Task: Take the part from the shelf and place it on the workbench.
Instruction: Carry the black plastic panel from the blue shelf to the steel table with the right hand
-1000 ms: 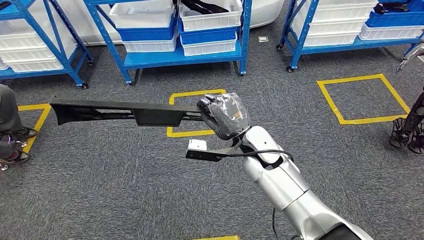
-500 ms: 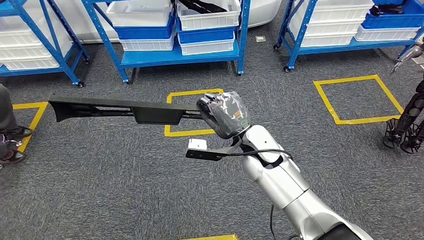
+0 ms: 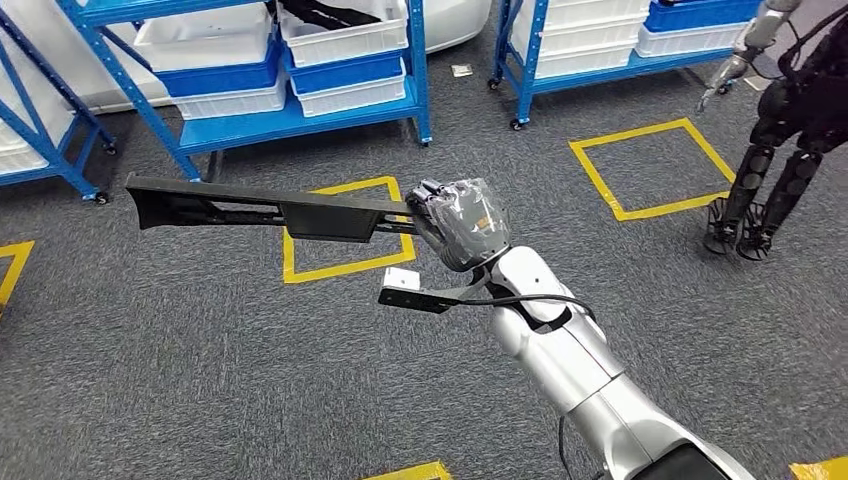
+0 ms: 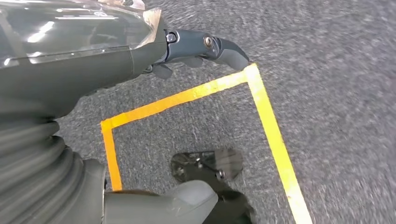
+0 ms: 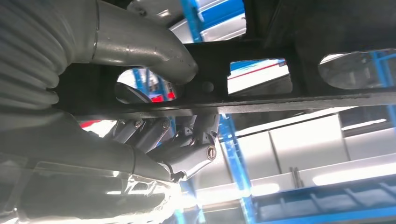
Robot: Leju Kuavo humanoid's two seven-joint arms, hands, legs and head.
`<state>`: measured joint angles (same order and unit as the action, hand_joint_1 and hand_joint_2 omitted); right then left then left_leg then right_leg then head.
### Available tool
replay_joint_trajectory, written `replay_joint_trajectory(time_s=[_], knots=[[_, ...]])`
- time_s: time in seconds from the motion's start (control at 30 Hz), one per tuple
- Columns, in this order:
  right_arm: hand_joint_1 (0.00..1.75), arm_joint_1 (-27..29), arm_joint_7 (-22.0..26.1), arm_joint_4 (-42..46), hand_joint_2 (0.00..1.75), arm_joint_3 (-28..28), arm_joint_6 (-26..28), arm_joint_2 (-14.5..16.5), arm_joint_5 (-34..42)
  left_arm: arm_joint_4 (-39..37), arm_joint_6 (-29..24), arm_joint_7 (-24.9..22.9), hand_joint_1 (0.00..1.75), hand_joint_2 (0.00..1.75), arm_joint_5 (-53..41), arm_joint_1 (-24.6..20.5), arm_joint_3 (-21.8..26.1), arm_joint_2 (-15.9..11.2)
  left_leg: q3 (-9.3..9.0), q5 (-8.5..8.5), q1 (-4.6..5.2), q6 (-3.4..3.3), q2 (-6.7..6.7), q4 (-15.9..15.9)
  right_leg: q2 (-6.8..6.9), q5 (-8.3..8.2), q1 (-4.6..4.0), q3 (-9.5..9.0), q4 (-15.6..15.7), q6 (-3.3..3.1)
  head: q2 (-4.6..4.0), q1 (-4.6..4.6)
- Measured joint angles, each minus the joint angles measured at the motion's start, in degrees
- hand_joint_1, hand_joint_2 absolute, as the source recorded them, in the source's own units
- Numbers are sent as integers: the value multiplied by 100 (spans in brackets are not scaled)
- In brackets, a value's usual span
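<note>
I am in the carrying step: the part, a long black slotted bar, is off the shelf and held out over the grey carpet, not yet at any worktop. My right robot hand is clenched around one end of the part, thumb over the bar and fingers curled under it in the right wrist view. From that grip the part runs out level and away from my right robot hand, its free end unsupported, crossing above the yellow floor square. My right arm is stretched forward and slightly up, wrist about level.

My left robot hand hangs over the carpet near a yellow tape corner, grasping nothing, fingers loosely apart as far as I can judge.

The blue shelf with its bins stands beyond the part. Next I judge I must find the worktop and keep the bar level while moving, since its long overhang could swing or strike something.
</note>
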<state>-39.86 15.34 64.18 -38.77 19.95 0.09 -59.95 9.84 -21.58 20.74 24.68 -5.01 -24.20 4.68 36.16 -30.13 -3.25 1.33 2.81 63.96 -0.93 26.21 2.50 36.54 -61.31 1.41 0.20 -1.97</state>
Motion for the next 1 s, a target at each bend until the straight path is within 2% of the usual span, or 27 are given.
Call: replay_joint_trajectory(time_s=[0.03,0.07,0.1,0.13,0.17,0.2,0.27,0.3,0.33,0.37,0.4,0.43,0.47,0.53,0.57,0.6,0.63,0.67,0.7,0.73,0.77,0.8,0.87,0.9,0.93,0.97,1.0], knots=[[175,-1,0,-12,175,2,5,8,-10,0,1,2,0,175,1,3,0,1,164,-220,20,-22,-131,386,-63,-13,-17,11,1,-21,0,-11],[175,-1,0,-25,175,2,9,16,-14,0,2,2,0,175,2,7,0,1,333,-382,48,-49,-199,754,-130,-27,-41,24,2,-41,0,-22],[175,0,0,-41,175,2,14,21,-19,0,3,3,0,175,4,11,0,1,454,-450,80,-92,-229,997,-203,-40,-74,37,2,-62,0,-29],[175,0,0,-56,175,2,15,22,-24,0,3,4,0,175,6,15,0,1,481,-406,117,-157,-252,1035,-280,-54,-110,47,2,-83,0,-29],[175,-1,0,-66,175,3,16,22,-31,0,3,9,0,175,7,17,0,2,407,-273,162,-246,-294,877,-362,-67,-148,54,4,-104,0,-27],[175,-7,0,-73,175,7,19,27,-38,0,3,14,0,175,6,19,0,2,245,-84,217,-364,-407,554,-447,-83,-179,57,7,-126,0,-26],[175,-27,-4,-79,175,20,29,45,-57,-2,3,27,0,175,-3,20,-1,-12,-63,157,282,-604,-758,-59,-591,-117,-199,65,21,-139,0,3],[175,-37,-9,-82,175,28,44,56,-66,-2,2,32,0,175,-8,20,-1,-21,-150,199,312,-681,-875,-229,-664,-139,-180,76,32,-122,0,2],[175,-42,-14,-87,175,35,61,65,-75,-2,2,33,0,175,-12,16,-1,-27,-178,195,328,-721,-904,-290,-732,-163,-154,88,52,-90,0,-4],[175,-44,-18,-91,175,42,77,68,-89,-1,2,34,0,175,-16,10,-1,-23,-203,228,353,-730,-832,-347,-814,-198,-138,95,89,-50,0,-26],[175,-42,-24,-93,175,55,91,67,-103,1,2,32,0,175,-16,3,-1,-25,-250,277,346,-721,-736,-445,-847,-231,-145,109,116,-21,0,-46],[175,-45,-28,-96,175,69,96,61,-122,1,2,31,0,175,-18,-3,0,-20,-299,338,332,-694,-643,-562,-759,-226,-170,143,105,-9,0,-49],[175,-57,-35,-103,175,83,98,53,-145,2,2,30,0,175,-20,-4,0,-15,-338,405,316,-658,-540,-675,-595,-159,-204,216,-9,-11,0,-33],[175,-85,-55,-127,175,97,105,48,-177,2,3,29,0,175,-24,6,0,-3,-360,479,320,-587,-336,-783,-170,134,-222,484,-573,-37,0,0],[175,-93,-66,-143,175,98,108,49,-189,2,4,27,0,175,-24,13,0,2,-345,490,328,-575,-231,-783,-57,283,-206,627,-918,-29,0,15],[175,-90,-74,-159,175,99,109,45,-193,2,5,26,0,175,-24,19,0,5,-330,492,334,-566,-128,-777,-1,366,-182,716,-1155,-1,0,16],[175,-84,-78,-176,175,100,110,38,-199,2,5,25,0,175,-24,20,0,8,-315,493,334,-556,-29,-768,32,372,-155,709,-1206,49,0,15],[175,-79,-81,-193,175,100,110,29,-207,2,5,25,0,175,-24,19,0,11,-299,492,329,-538,62,-751,69,299,-132,580,-1023,113,0,18],[175,-78,-83,-205,175,101,110,23,-211,2,5,25,0,175,-25,16,0,14,-282,483,324,-511,149,-722,148,179,-110,335,-632,177,0,18],[175,-77,-83,-214,175,102,111,21,-214,2,5,24,0,175,-25,10,0,18,-267,471,321,-476,228,-690,250,83,-101,107,-261,202,0,10],[175,-83,-83,-216,175,105,113,24,-215,2,4,23,0,175,-26,5,0,20,-250,448,324,-426,300,-648,335,-1,-112,-65,47,193,0,14],[175,-90,-84,-217,175,109,115,30,-215,2,4,23,0,175,-26,-1,0,22,-238,428,329,-377,355,-614,389,-43,-128,-154,215,150,0,12],[175,-104,-86,-219,175,121,119,31,-215,4,3,22,0,175,-26,-14,0,27,-235,413,332,-285,465,-587,327,-89,-177,-120,243,34,0,10],[175,-106,-91,-220,175,126,121,28,-216,5,3,22,0,175,-27,-21,0,31,-229,409,318,-246,473,-580,267,-115,-152,-110,250,-22,0,0],[175,-110,-97,-221,175,133,125,20,-220,7,3,22,0,175,-30,-28,0,32,-216,366,301,-203,391,-542,208,-146,-129,-93,262,-68,0,-3],[175,-112,-110,-223,175,137,128,19,-228,8,3,22,0,175,-34,-32,0,32,-176,258,286,-165,241,-436,156,-177,-96,-80,274,-110,0,-9],[175,-113,-127,-229,175,139,133,26,-242,8,3,22,0,175,-38,-30,-1,31,-91,71,268,-131,47,-215,107,-207,-66,-63,283,-147,0,-15]])
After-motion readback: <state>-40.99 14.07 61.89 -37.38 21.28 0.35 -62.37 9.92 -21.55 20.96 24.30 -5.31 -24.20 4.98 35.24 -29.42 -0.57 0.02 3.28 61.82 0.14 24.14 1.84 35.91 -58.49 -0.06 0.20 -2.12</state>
